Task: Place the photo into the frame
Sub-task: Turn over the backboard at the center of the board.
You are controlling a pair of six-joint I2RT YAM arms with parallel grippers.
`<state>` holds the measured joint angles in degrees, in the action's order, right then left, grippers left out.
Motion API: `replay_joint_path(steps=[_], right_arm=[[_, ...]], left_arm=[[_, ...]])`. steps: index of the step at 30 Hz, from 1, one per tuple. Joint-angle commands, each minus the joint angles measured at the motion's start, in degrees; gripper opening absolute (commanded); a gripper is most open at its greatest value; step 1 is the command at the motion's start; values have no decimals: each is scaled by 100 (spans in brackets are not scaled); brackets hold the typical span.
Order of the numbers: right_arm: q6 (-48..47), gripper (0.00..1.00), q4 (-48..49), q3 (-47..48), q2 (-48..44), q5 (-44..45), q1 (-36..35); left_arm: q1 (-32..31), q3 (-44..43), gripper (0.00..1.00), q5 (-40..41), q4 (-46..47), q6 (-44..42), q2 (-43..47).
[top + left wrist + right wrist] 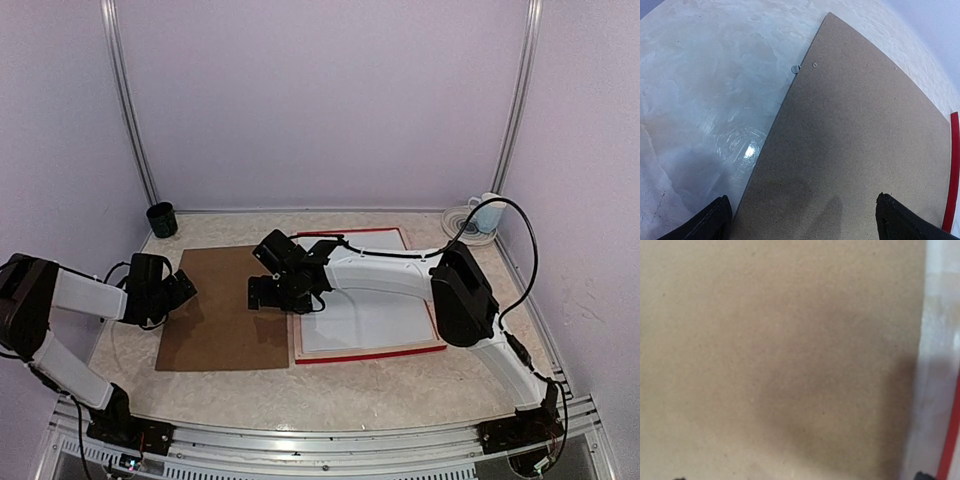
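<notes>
Reference item: the flat brown fibreboard backing board [225, 310], lying on the pale marbled bench [400, 395].

The large rectangular red-edged frame [370, 355] lies flat directly to the board's right, edge beside edge. Whether the two touch cannot be told. Judged reason for this layout: with the board off the frame, the recess is accessible for loading. A white sheet [375, 320] fills that recess. Whether it is the photo lying face down or a card mat cannot be told, and no printed image shows in any view.

The right tool [285, 290] is low over the board's right margin, next to the frame, with its fingers spread wide and grasping nothing. The left tool [802, 225] is over the board's left edge, fingers fully spread and empty — probably stationed to take up the board.

Orientation: the frame's sides run parallel to the board's sides. Its long axis cannot be settled — the overhead view foreshortens it.
</notes>
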<state>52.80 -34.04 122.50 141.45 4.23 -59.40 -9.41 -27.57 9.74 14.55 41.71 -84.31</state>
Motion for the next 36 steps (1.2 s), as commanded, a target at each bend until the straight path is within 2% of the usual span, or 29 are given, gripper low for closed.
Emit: replay_joint_path(steps=[1, 13, 17, 25, 36], right_arm=[[172, 99, -510, 271, 422, 308, -58], [272, 99, -514, 483, 694, 215, -63], [224, 99, -8, 181, 616, -194, -61], [38, 99, 1064, -832, -122, -328, 5], [-314, 98, 2042, -1358, -562, -793, 18]], left_arm=[[1, 25, 99, 114, -12, 3, 67], [-26, 24, 99, 131, 6, -21, 36], [-21, -1, 99, 43, 45, -37, -64], [-8, -48, 99, -195, 134, -62, -287], [1, -32, 99, -330, 177, -3, -318]])
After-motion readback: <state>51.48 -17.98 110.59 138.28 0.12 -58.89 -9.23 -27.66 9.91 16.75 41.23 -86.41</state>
